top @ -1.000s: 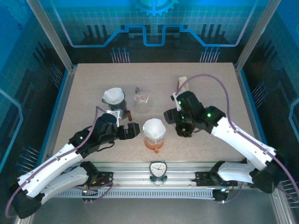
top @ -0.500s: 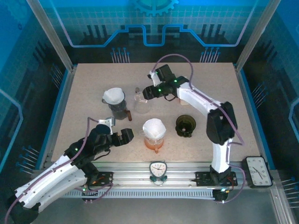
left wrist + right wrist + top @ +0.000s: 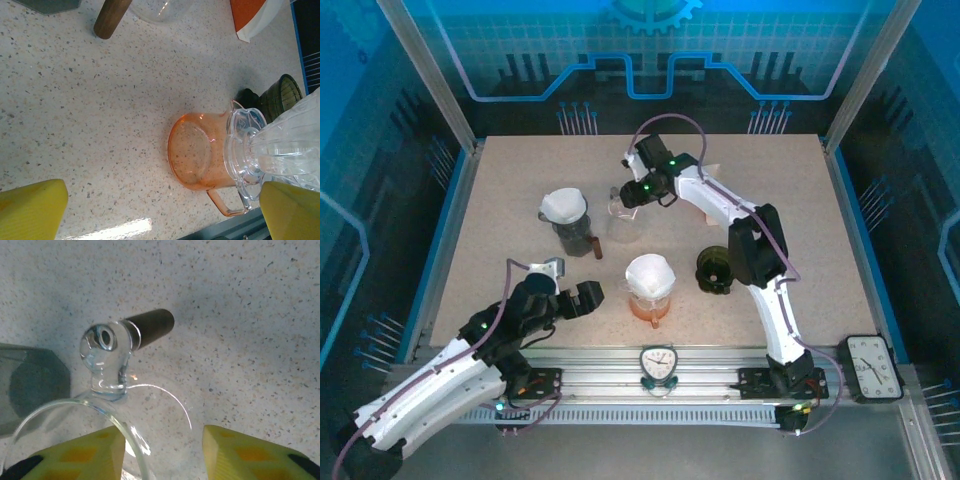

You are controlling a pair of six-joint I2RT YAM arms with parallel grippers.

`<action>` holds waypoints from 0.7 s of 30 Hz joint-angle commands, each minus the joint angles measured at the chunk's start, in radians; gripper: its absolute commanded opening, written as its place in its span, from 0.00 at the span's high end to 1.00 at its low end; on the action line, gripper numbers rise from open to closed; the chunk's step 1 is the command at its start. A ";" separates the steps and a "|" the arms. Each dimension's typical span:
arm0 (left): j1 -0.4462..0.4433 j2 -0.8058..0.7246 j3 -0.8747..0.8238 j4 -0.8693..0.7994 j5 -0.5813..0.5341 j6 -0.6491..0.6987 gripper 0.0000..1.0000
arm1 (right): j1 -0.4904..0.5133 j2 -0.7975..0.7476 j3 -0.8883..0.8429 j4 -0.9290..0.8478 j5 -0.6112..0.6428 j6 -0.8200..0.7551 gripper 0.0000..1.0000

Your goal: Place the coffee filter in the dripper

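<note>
Both left fingers [image 3: 31,206] and right fingers [image 3: 252,454] gape empty; coffee filter [image 3: 650,271] stands tip-down, axis vertical, near glass dripper [image 3: 625,222].

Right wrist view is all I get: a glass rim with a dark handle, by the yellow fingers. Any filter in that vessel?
Observer: None that I can see. In the top view the clear glass vessel looks empty, with the right hand open at its rim.
Operator: Where are the filters then?
Observer: One white filter sits on the dark vessel to its left. A second filter sits on top of the orange server.
Operator: Any dripper without one?
Observer: The dark green dripper, right of the orange server, looks empty.
</note>
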 commanded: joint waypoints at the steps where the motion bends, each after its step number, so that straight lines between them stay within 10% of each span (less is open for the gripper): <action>1: 0.009 -0.008 -0.009 0.026 -0.020 -0.001 0.01 | 0.021 0.014 0.013 -0.039 0.041 -0.025 0.62; 11: 0.008 -0.008 -0.015 0.027 -0.009 -0.013 0.01 | 0.030 -0.133 -0.166 0.040 0.198 0.014 0.88; 21: 0.009 -0.006 -0.008 0.023 0.008 -0.018 0.01 | 0.001 -0.390 -0.509 0.088 0.345 0.037 0.94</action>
